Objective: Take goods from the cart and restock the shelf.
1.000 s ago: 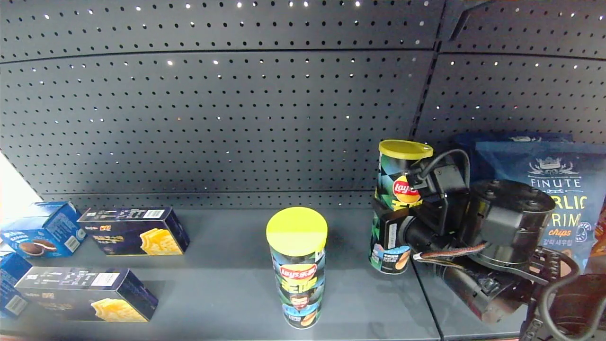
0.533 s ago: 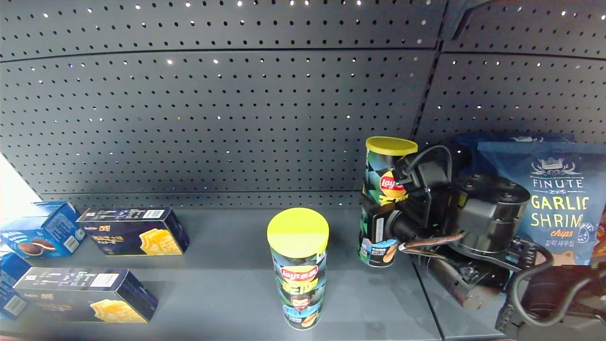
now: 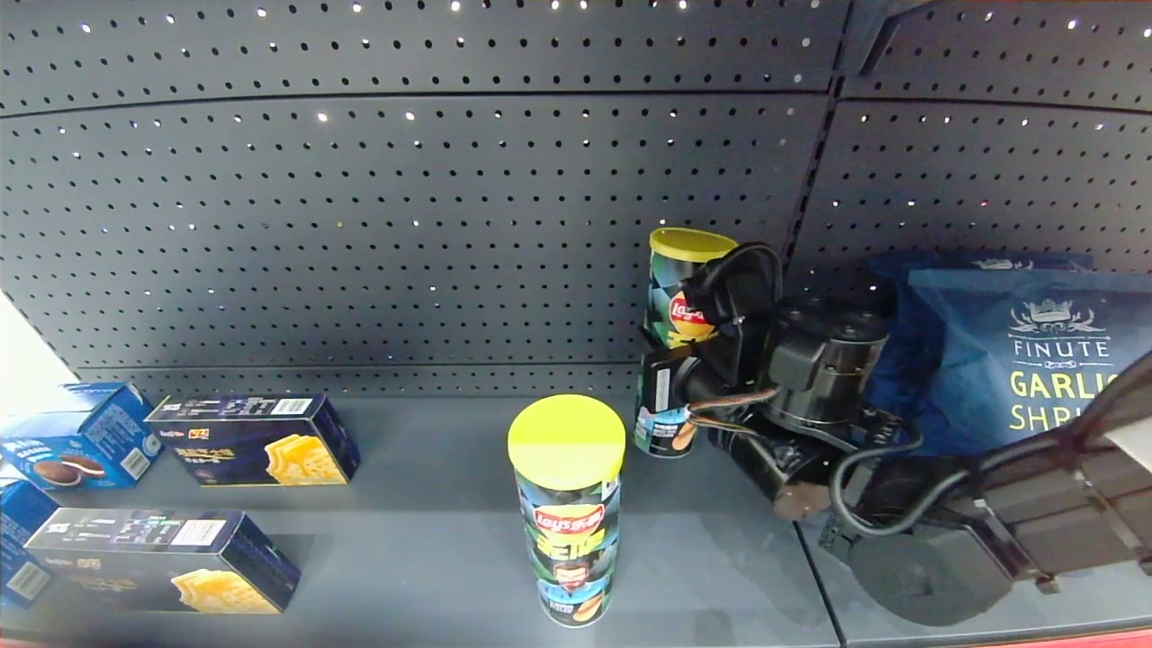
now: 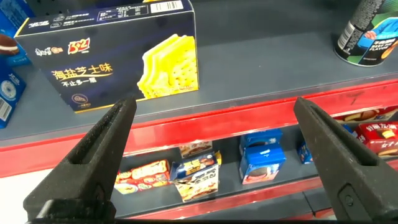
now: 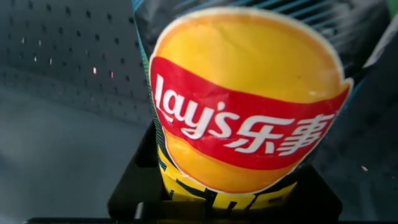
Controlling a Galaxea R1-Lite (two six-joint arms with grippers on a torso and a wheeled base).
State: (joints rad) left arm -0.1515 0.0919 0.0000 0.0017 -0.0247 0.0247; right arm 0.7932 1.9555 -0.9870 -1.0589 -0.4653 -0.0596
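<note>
Care was what this step needed most. The right gripper point(image 3: 670, 389) was shut tight around the middle of the held can point(image 3: 677, 315), a tall chip can with a yellow lid. The held can was far back on the shelf point(image 3: 405, 504). It was close to the holey back wall point(image 3: 405, 225) and well to the left of the blue chip bag point(image 3: 1035, 360). It leaned a little, with its lid tipped toward the bag. I could not tell if its bottom touched the shelf yet.

To do this well, the arm should first make the can stand straight. Then it should go down slowly until the bottom sits flat. Only then should the fingers let go. They should open just a little at first, because a tall thin can tips over easily. After that the arm should pull straight back, away from the wall, so it does not bump the can or the bag.

The front can point(image 3: 567, 508), one just like it, stood near the front of the shelf, well apart. The arm should stay clear of that one too.

The left gripper point(image 4: 211, 155) was wide open and held nothing. It hung in front of the red edge point(image 4: 236, 118) of the shelf, near a dark box point(image 4: 118, 56) with yellow crackers on it.
</note>
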